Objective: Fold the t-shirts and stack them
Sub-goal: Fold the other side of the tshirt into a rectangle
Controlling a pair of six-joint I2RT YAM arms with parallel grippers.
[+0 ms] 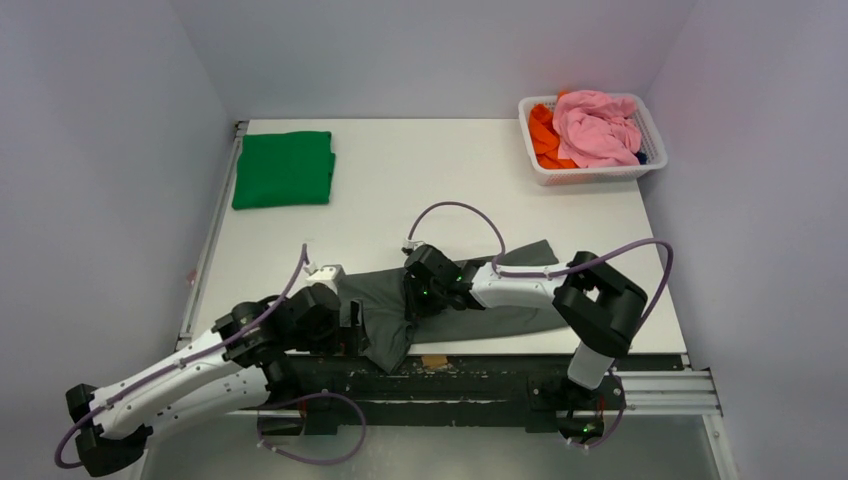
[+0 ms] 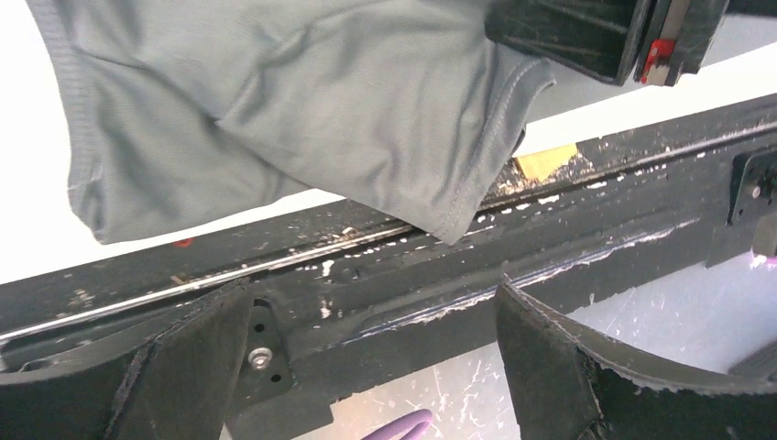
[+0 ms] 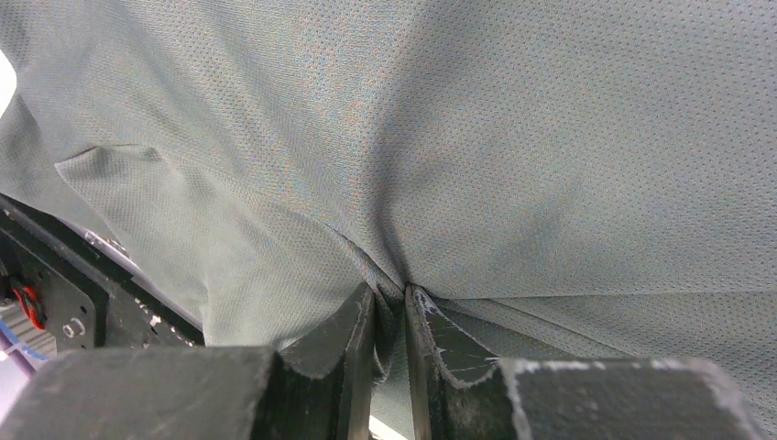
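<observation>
The charcoal-grey t-shirt (image 1: 455,308) lies bunched along the table's near edge, one corner hanging over the black rail. My right gripper (image 1: 425,292) is shut on a pinch of its cloth; the right wrist view shows the fabric (image 3: 513,137) drawn into the closed jaws (image 3: 389,302). My left gripper (image 1: 345,328) is open and empty just left of the shirt, over the rail; in the left wrist view (image 2: 376,316) the shirt (image 2: 302,101) lies ahead of the spread fingers. The green t-shirt (image 1: 284,168) lies folded at the table's far left.
A white mesh basket (image 1: 640,172) holding pink and orange clothes stands at the far right corner. The black mounting rail (image 1: 470,372) runs along the table's near edge. A piece of tan tape (image 1: 433,360) sits on the edge.
</observation>
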